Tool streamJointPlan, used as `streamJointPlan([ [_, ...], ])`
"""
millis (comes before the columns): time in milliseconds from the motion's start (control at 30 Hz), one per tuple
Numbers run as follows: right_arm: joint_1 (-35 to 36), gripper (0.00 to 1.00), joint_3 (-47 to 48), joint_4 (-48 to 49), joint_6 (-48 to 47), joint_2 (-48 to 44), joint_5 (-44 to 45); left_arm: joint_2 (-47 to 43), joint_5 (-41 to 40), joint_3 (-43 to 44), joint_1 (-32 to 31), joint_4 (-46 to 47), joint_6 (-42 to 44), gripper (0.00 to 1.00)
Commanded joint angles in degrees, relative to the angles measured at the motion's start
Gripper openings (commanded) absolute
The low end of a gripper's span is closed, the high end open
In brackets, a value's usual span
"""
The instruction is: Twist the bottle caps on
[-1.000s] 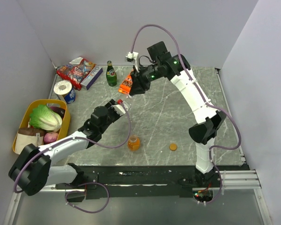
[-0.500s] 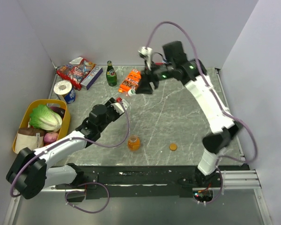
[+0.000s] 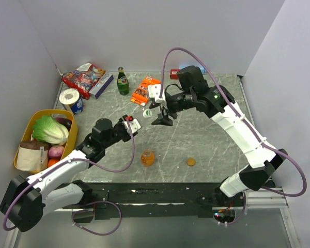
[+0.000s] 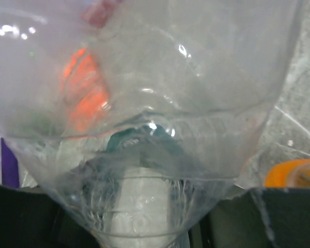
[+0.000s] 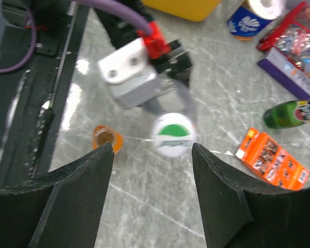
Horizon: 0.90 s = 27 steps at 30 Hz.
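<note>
Two things matter now: with our left jaws clamped on the clear bottle [image 4: 144, 103] over the middle of the surface [image 3: 212, 144], we should line up our wide-apart right jaws around its white cap [image 5: 174, 135], squeeze softly, then turn.

The left arm is extending toward the middle of the surface, the left gripper [image 3: 138, 122] clamping a translucent bottle [image 4: 144, 103]. The right arm is arching leftward, the right gripper [image 3: 162, 119] pointing mostly sideways, jaws spread wide.
</note>
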Motion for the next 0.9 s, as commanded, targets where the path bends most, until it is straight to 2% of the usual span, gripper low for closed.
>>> streamJointPlan([
  [0,0.48,0.69,1.17,6.74,3.75,1.01,1.66,-2.20,5.74,0.14,-0.04,1.84,-0.03,0.01],
  [200,0.31,0.65,0.21,9.12,6.48,1.27,1.14,-2.38,5.74,0.67,0.04,2.10,-1.17,0.01],
  [333,0.48,0.58,0.47,8.24,8.23,1.98,-0.87,-2.47,6.44,1.11,0.04,2.28,-2.66,0.01],
  [567,0.48,0.55,0.56,10.97,12.72,3.38,-2.81,-1.85,7.59,2.07,0.04,3.07,-3.72,0.01],
  [667,0.48,0.45,1.26,10.97,13.77,4.17,-3.25,-1.50,8.02,2.51,-0.04,3.42,-4.25,0.01],
  [733,0.39,0.35,1.53,10.96,14.47,4.35,-3.26,-1.41,8.03,2.60,0.04,3.69,-4.95,0.02],
  [767,0.22,0.30,1.53,11.23,15.17,4.44,-3.08,-1.24,8.03,2.69,-0.04,3.69,-5.21,0.08],
  [800,-0.04,0.23,1.44,11.67,16.05,4.53,-2.99,-1.24,8.11,2.78,-0.04,3.60,-5.39,0.39],
  [867,-1.18,0.19,1.70,12.11,19.30,5.22,-2.47,-0.88,7.41,2.34,0.04,3.95,-6.09,0.65],
])
